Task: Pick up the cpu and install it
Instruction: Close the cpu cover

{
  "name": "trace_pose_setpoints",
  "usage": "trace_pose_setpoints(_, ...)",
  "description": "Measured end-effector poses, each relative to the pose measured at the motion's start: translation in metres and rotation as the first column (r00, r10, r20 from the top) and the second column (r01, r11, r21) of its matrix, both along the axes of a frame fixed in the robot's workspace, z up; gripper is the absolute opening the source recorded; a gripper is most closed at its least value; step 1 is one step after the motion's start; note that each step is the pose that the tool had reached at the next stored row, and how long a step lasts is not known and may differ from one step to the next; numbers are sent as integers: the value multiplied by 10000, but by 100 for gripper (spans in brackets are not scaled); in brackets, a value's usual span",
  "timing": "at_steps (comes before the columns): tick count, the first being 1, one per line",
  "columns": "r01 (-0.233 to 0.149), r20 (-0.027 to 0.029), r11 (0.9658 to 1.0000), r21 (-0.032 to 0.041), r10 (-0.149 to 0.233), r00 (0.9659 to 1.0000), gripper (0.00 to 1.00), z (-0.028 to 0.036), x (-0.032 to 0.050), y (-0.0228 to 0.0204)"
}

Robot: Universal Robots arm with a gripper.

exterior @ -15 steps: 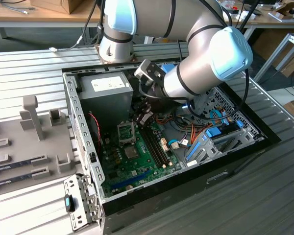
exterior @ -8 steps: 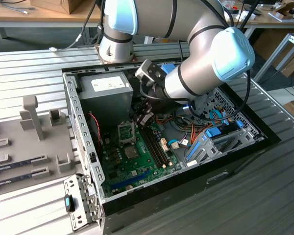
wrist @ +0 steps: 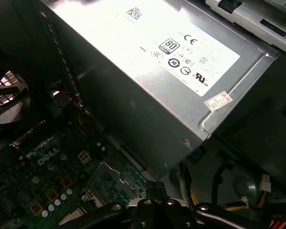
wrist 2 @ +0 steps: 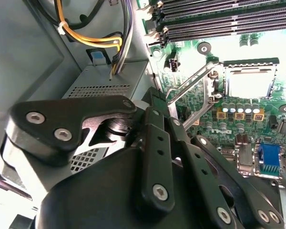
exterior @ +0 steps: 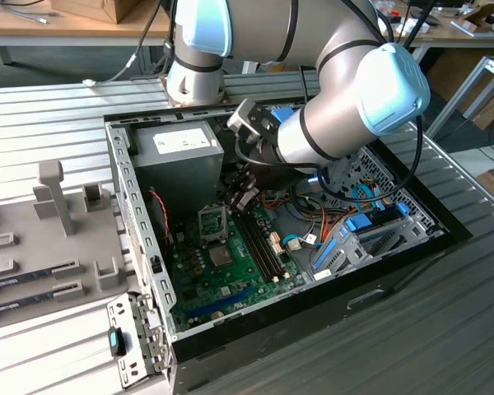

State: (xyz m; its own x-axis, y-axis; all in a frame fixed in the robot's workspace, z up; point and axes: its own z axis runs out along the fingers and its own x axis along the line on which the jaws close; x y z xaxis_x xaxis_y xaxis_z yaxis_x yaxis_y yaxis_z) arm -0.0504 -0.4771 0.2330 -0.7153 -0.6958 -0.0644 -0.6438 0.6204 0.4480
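Observation:
My gripper (exterior: 240,196) hangs inside the open computer case, just above the green board (exterior: 230,271) and beside the grey power supply (exterior: 181,152). The cpu socket (exterior: 212,220) lies in front of the gripper and slightly toward the exterior view's left. In the second wrist view the socket (wrist 2: 250,80) holds a bright pale square, and its metal lever (wrist 2: 190,88) stands raised. I cannot tell whether that pale square is the cpu. The gripper's black linkage (wrist 2: 155,143) blocks what lies at its tip.
Black memory slots (exterior: 259,243) run beside the socket. Cables and blue drive brackets (exterior: 354,230) crowd the case's right. A grey fixture (exterior: 49,247) with memory sticks stands outside the case on the left.

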Motion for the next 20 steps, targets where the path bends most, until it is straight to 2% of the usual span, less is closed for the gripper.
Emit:
trace_pose_setpoints(9, -3, -1, 10000, -3, 3, 10000, 11, 25, 0, 0)
trace_pose_setpoints(14, -3, -1, 10000, -4, 3, 10000, 11, 25, 0, -33)
trace_pose_setpoints(20, -5, 0, 10000, 0, 5, 10000, 11, 52, 0, -40)
